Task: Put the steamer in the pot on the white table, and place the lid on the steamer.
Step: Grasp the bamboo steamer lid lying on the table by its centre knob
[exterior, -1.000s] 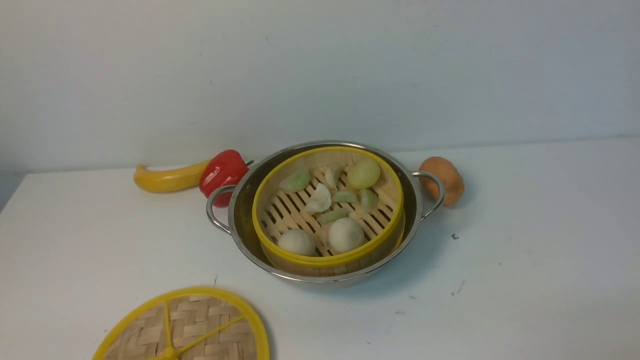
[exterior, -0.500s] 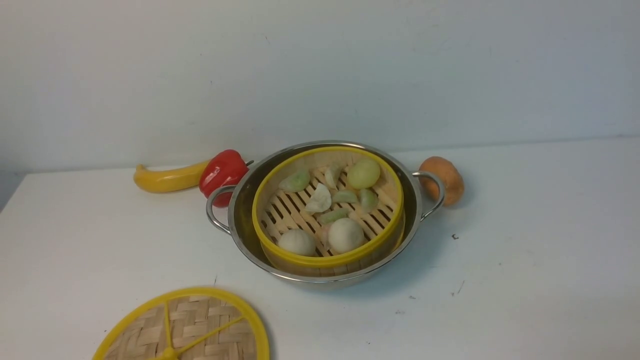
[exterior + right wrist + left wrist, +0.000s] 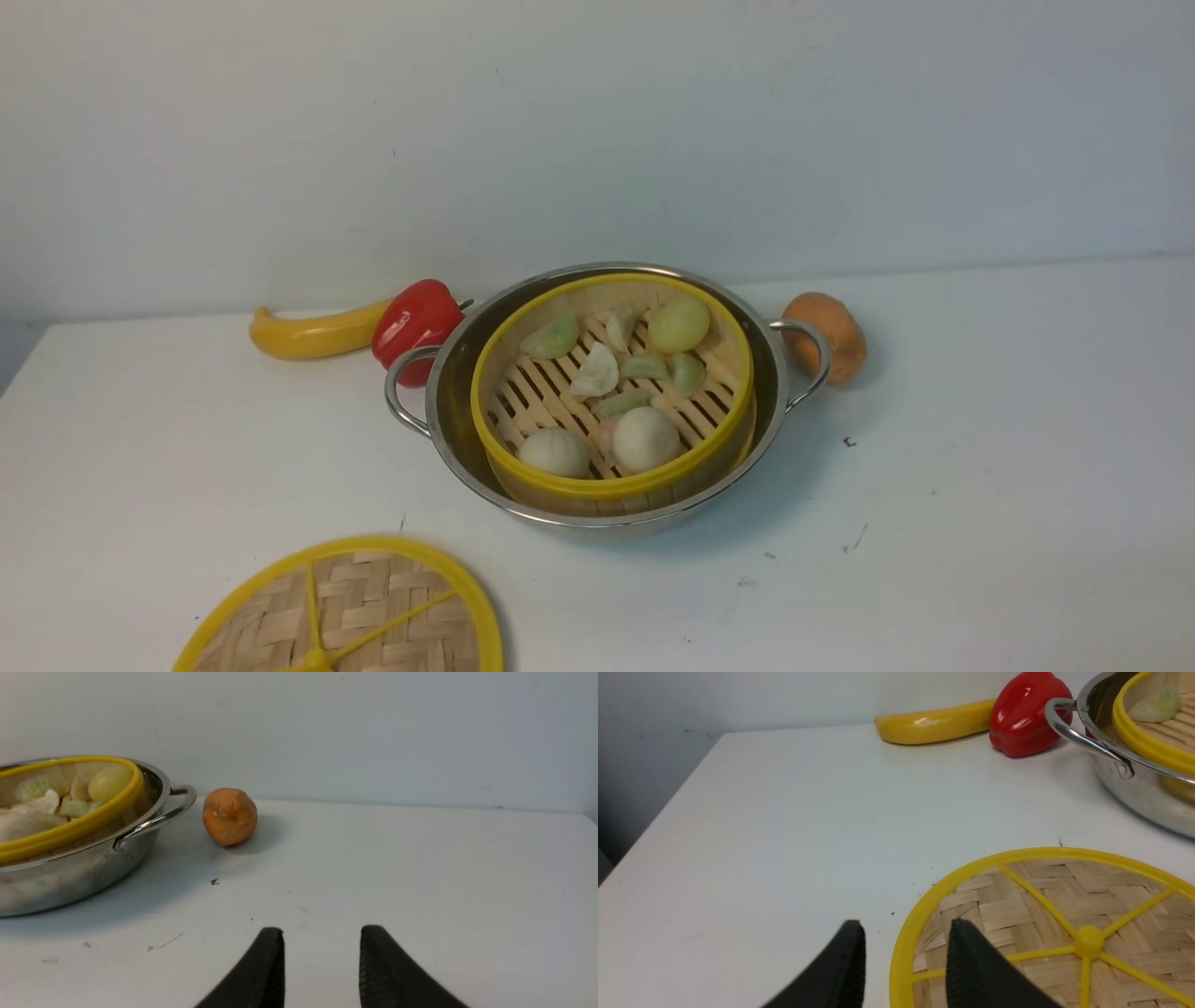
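Observation:
The steamer [image 3: 611, 392], a bamboo basket with a yellow rim and toy dumplings, sits inside the steel pot [image 3: 448, 392] at the middle of the white table [image 3: 980, 485]. The lid [image 3: 345, 607], a flat woven disc with a yellow rim and knob, lies on the table at the near left, cut off by the frame edge. In the left wrist view my left gripper [image 3: 906, 926] is open, its jaws hovering higher than the lid's rim [image 3: 924, 905] without gripping it. In the right wrist view my right gripper [image 3: 321, 931] is open and empty above bare table, right of the pot [image 3: 70, 877]. Neither gripper shows in the front view.
A yellow banana [image 3: 313, 333] and a red pepper [image 3: 415, 322] lie behind the pot's left handle. An orange potato-like toy [image 3: 836, 331] lies beside the right handle. A white wall stands behind the table. The table's left edge [image 3: 658, 816] is near the lid.

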